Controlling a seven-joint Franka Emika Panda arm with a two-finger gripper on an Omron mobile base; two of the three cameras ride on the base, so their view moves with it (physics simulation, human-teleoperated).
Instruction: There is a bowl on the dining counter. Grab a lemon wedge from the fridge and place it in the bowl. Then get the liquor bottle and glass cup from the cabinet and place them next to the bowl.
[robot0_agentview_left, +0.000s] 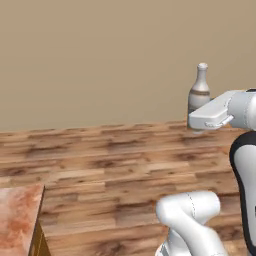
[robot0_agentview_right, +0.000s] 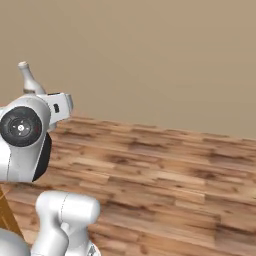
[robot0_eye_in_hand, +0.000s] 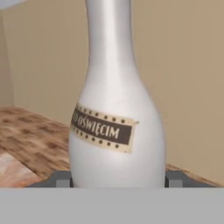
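A white liquor bottle (robot0_agentview_left: 199, 90) with a brown label band stands upright in the air, well above the wooden floor. My gripper (robot0_agentview_left: 196, 120) is shut on its lower body, and the white hand covers its base. In the right base view the bottle's neck (robot0_agentview_right: 28, 79) sticks up behind the wrist. In the hand view the liquor bottle (robot0_eye_in_hand: 116, 131) looms close, label facing the camera, with my gripper (robot0_eye_in_hand: 117, 179) clamped around its base and one dark fingertip (robot0_eye_in_hand: 61, 179) showing on each side.
A reddish stone counter corner (robot0_agentview_left: 17, 220) sits at the lower left of the left base view. Wooden plank floor (robot0_agentview_left: 110, 165) stretches ahead to a plain beige wall (robot0_agentview_left: 100, 60).
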